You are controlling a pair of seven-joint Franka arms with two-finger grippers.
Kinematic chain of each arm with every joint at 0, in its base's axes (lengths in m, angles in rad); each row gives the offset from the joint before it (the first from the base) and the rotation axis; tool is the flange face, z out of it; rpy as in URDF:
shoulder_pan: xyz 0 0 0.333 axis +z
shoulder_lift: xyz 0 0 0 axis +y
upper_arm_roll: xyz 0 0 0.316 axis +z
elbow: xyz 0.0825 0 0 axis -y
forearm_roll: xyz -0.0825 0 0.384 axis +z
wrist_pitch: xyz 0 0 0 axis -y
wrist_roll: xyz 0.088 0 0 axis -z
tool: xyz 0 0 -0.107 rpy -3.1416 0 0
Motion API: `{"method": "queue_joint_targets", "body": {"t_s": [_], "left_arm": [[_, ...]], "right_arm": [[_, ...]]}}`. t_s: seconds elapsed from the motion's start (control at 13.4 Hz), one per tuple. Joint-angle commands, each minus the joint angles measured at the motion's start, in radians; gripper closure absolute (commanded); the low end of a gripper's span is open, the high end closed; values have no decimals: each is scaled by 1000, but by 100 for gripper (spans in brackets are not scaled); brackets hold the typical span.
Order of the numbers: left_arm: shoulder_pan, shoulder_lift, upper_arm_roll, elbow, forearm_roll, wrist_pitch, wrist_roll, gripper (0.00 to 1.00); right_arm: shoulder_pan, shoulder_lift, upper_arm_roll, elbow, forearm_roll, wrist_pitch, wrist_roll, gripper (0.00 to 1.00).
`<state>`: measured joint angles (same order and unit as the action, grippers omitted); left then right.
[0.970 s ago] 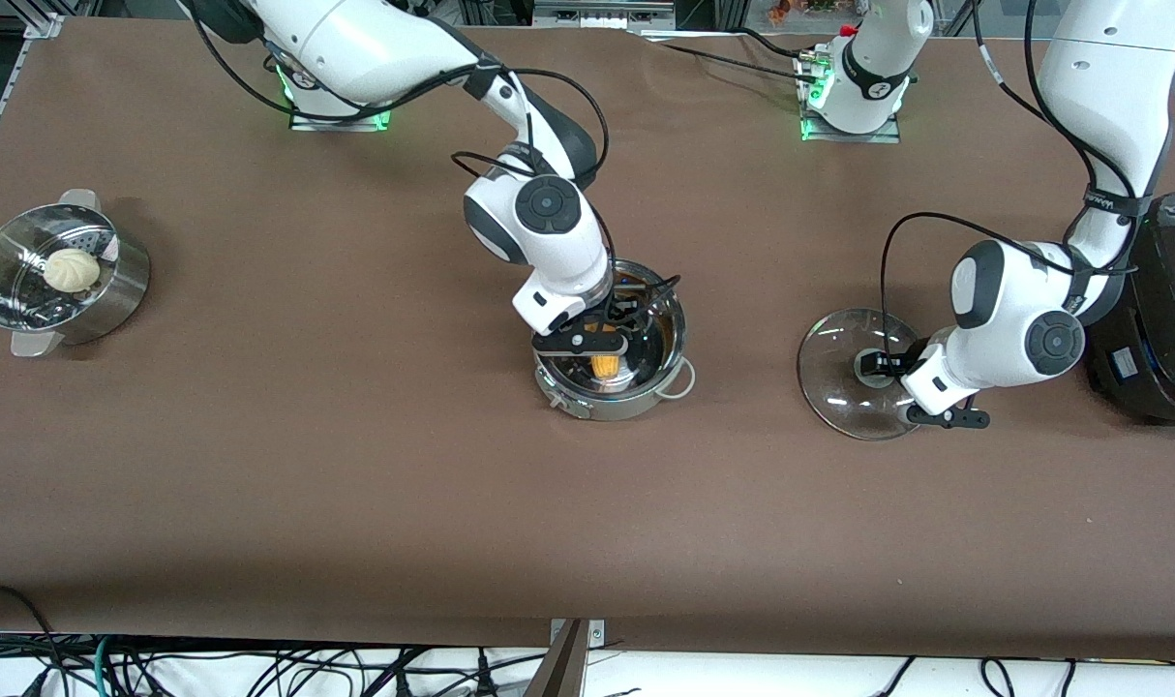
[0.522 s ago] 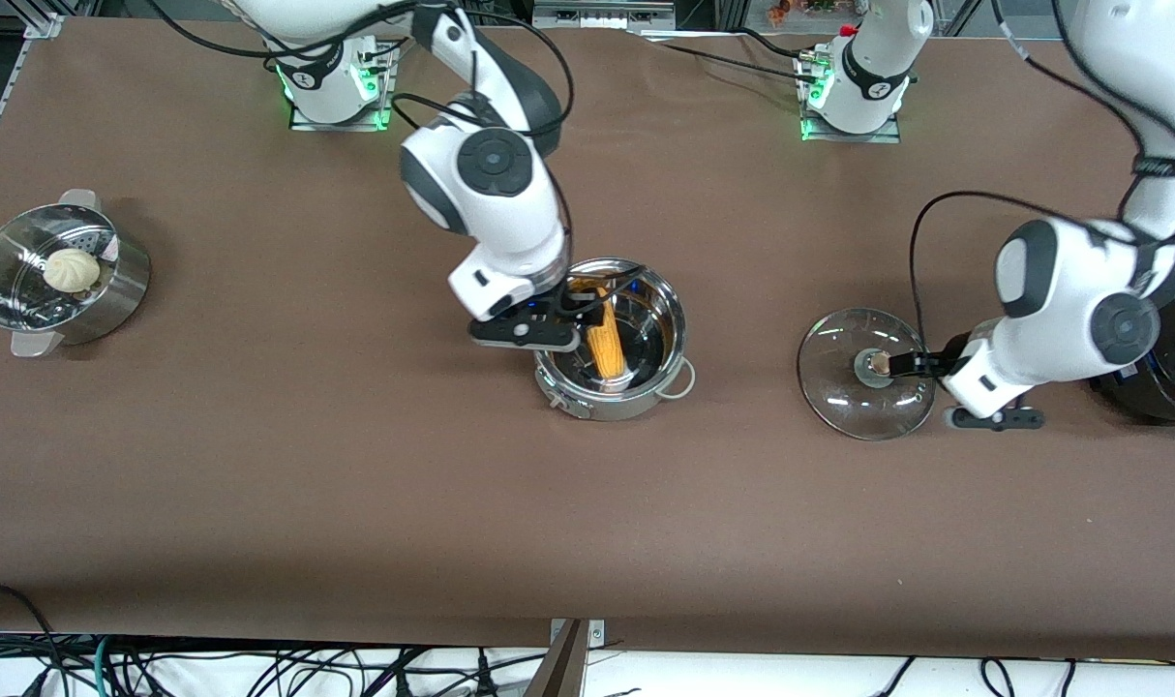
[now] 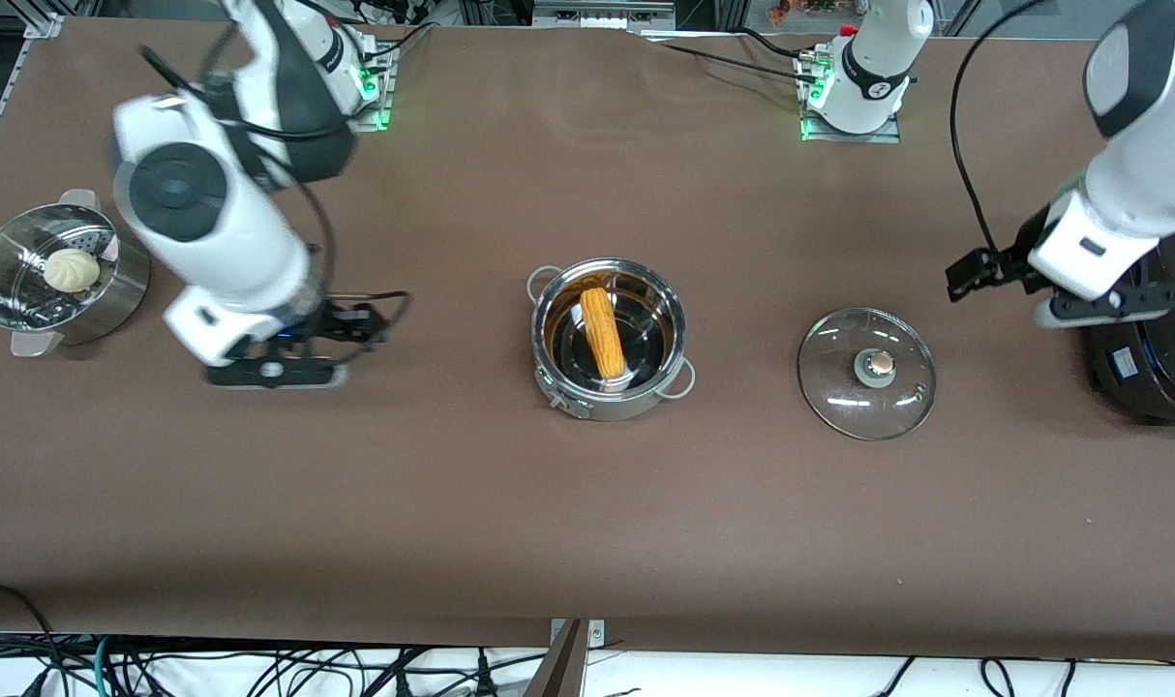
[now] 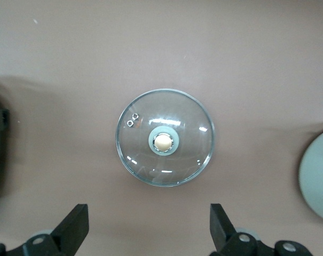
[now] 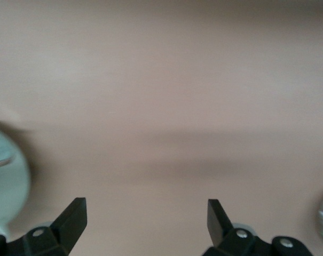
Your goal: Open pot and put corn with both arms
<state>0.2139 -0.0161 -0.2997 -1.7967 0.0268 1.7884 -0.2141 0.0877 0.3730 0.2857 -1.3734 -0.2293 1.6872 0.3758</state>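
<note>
The steel pot (image 3: 673, 312) stands open at the table's middle. The corn (image 3: 603, 332) lies inside it. The glass lid (image 3: 839, 387) with its brass knob (image 3: 878, 365) lies flat on the table beside the pot, toward the left arm's end. It also shows in the left wrist view (image 4: 188, 154). My left gripper (image 3: 975, 271) is open and empty, raised over the table between the lid and the black cooker; the left wrist view (image 4: 148, 229) shows its jaws wide apart. My right gripper (image 3: 360, 324) is open and empty over bare table between the pot and the steamer pan; its jaws also stand wide apart in the right wrist view (image 5: 145, 218).
A perforated steamer pan (image 3: 113, 300) holding a pale bun (image 3: 72, 269) stands at the right arm's end. A big black cooker (image 3: 1154, 358) stands at the left arm's end, close to the left wrist.
The right gripper let go of the corn in the pot and drew away toward the steamer pan. The left gripper let go of the lid's knob and rose toward the cooker.
</note>
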Motion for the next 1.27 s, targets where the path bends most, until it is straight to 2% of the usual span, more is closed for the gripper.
{"method": "queue_joint_targets", "body": {"t_s": [0.0,0.15,0.3,0.37,0.45,0.52,0.67,0.82,0.9,1.04,1.19], "left_arm": [[1,8,-6,117,4,-88,-8,0],[1,8,-4,178,5,-137,-7,0],[1,8,-4,204,5,-173,-5,0],[2,7,-4,206,5,-173,-5,0],[2,7,-2,206,5,-173,-4,0],[2,8,-4,208,5,-173,-2,0],[-33,4,33,206,4,-170,5,0],[-218,2,228,206,4,-172,5,0],[-238,-1,256,206,4,-172,7,0],[-245,-2,260,206,2,-173,1,0],[-237,-1,257,209,-2,-175,1,0]], "right_arm": [[-16,-130,-72,-90,5,-18,-174,0],[-16,-253,-170,-209,40,-6,-239,0],[-14,-366,-261,-352,166,5,-262,0],[-16,-391,-281,-390,209,20,-262,0],[-16,-422,-315,-388,214,25,-262,0],[-16,-469,-322,-391,215,63,-255,0],[-43,-473,-324,-391,219,74,-270,0],[-51,-454,-315,-342,215,-13,-329,0],[-66,-438,-313,-320,222,-32,-351,0],[-83,-419,-326,-316,280,-47,-356,0],[-83,-408,-327,-311,285,-47,-350,0]]}}
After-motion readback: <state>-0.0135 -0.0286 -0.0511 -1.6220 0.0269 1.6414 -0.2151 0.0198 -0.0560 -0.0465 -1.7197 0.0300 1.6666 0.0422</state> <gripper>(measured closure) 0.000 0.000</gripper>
